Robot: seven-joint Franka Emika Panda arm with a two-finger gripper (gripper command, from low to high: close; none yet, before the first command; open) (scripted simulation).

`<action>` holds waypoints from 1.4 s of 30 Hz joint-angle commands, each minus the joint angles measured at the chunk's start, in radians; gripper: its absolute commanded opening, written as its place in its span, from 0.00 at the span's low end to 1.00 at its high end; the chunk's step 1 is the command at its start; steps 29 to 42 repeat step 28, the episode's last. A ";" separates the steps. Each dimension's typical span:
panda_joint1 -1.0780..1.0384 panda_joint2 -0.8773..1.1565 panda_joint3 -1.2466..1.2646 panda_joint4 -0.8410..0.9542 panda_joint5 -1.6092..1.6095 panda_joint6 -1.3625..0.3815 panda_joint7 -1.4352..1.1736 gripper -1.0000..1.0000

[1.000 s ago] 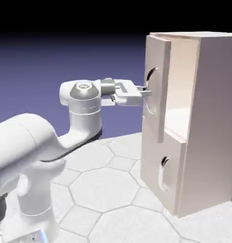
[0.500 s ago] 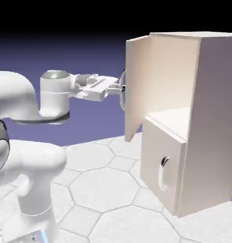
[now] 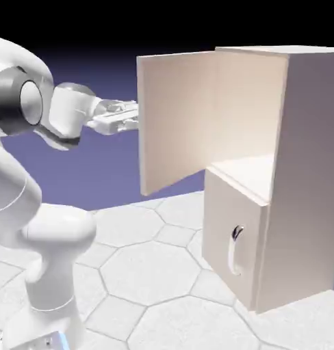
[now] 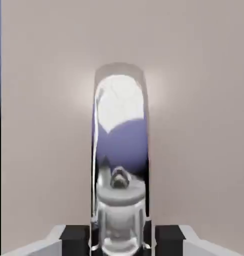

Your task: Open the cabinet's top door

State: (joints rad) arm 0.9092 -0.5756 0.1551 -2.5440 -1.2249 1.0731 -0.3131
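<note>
Cabinet (image 3: 293,171) is standing on the tiled floor at the exterior view's right, and its top door (image 3: 173,119) is hanging swung well out from the box, so I am seeing its back face and the open upper compartment behind it. I am judging the task as nearly done: the panel is standing at a wide angle to the cabinet front.

My tool (image 4: 119,239) is sitting on the far side of that panel in the exterior view, with only the hand body showing to the left of the door's free edge. In the hand view the silver handle (image 4: 119,150) is filling the middle of the picture, upright, with the two dark finger pads (image 4: 76,239) pressing at either side of its lower end. So I am reading the tool as narrowed down and clamping the handle. The grip is sitting there because the bar is the only purchase on a flat panel, and it lies far from the hinge, so pulling takes little force.

The arm is bending back toward its base, which suits dragging the handle along an arc.

The lower door (image 3: 231,239) is lying flush and untouched, its small handle (image 3: 236,236) facing out.
</note>
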 commanded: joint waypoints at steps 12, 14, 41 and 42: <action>-0.430 -0.085 0.332 -0.020 0.084 0.210 -0.081 0.00; -0.461 -0.012 0.380 0.046 0.122 0.133 -0.054 0.00; -0.690 0.423 0.675 0.463 0.256 -0.324 0.144 0.00; -0.690 0.423 0.675 0.463 0.256 -0.324 0.144 0.00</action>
